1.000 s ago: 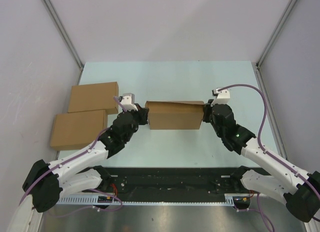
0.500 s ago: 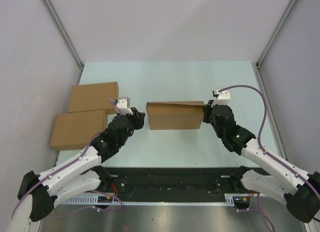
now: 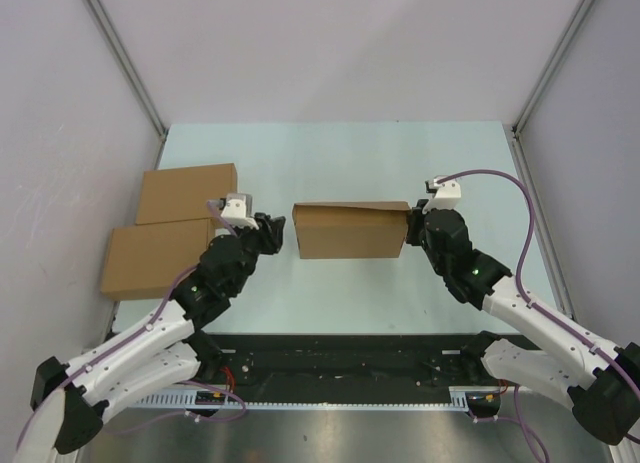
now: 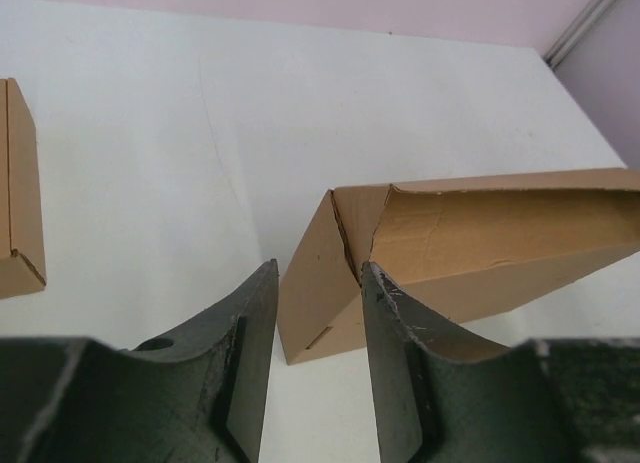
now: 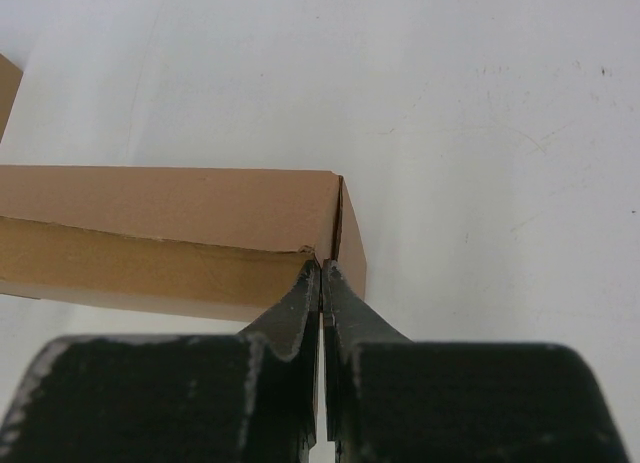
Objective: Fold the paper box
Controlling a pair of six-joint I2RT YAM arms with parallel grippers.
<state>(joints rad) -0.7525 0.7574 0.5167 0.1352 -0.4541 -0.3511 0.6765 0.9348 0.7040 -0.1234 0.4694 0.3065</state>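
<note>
The paper box [image 3: 350,233] lies in the middle of the table, brown and folded into its shallow shape, its lid edge standing slightly up at the left end [image 4: 480,243]. My left gripper [image 3: 278,231] is open and empty, a short way off the box's left end; in the left wrist view [image 4: 318,273] the box corner shows between the fingertips, beyond them. My right gripper [image 3: 412,228] is at the box's right end. In the right wrist view [image 5: 322,265] its jaws are pressed together at the box's [image 5: 170,198] right front corner, seemingly pinching the edge there.
Two finished flat brown boxes lie at the left of the table, one behind [image 3: 187,193] and one in front [image 3: 155,258]; an end of one shows in the left wrist view [image 4: 20,203]. Grey walls enclose the table on three sides.
My left gripper has let go of the box's left end and drawn back to the left, jaws open. The box and the right gripper have stayed in place.
</note>
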